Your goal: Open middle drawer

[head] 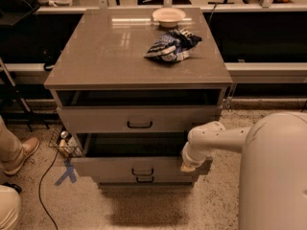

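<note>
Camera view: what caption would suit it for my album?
Gripper at the right end of the pulled-out middle drawer, bowl and crumpled bag on the cabinet top.

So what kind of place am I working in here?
Probably an office or lab test area, not a home: a blue tape cross on the speckled floor, a loose cable, long counters behind the cabinet. The end effector sits at the right end of the middle drawer.
</note>
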Available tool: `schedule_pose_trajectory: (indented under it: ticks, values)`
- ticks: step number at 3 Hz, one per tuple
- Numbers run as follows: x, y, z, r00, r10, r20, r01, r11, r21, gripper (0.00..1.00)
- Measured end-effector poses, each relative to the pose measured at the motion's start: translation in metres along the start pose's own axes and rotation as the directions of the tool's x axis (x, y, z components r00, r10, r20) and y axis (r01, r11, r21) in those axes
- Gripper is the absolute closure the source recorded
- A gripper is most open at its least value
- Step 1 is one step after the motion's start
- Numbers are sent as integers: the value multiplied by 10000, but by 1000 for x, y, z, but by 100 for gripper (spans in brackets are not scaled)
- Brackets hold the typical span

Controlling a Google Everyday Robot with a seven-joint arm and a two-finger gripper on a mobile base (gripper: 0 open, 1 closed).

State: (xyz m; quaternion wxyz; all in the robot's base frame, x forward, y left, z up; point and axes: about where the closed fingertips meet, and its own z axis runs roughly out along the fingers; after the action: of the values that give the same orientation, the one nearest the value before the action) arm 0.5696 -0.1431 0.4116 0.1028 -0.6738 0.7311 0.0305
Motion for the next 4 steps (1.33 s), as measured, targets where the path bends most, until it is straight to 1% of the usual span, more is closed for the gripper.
schedule_pose_trajectory:
  ticks: [1,2,3,4]
  values:
    - [0,2,-1,10000,29,-2,-29,10000,15,89]
    - [10,37,-11,9984,481,304,-480,9988,-48,100]
    - [10,37,-11,9984,481,304,-480,9988,-48,100]
    - [16,62,-6,9984,547,151,-543,9983,-220,100]
